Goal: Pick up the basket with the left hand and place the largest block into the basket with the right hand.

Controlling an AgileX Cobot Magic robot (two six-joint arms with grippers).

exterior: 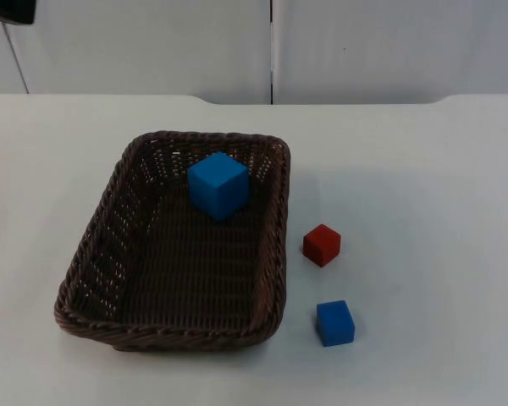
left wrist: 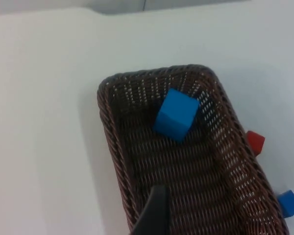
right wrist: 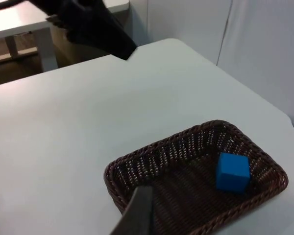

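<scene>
Left claw (left wrist: 157,215) left of basket (exterior: 110,254) — raised

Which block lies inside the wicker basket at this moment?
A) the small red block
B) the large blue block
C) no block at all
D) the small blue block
B: the large blue block sits on the floor of the wicker basket near its far wall, while the small red block and the small blue block lie on the white table beside the basket.
</scene>
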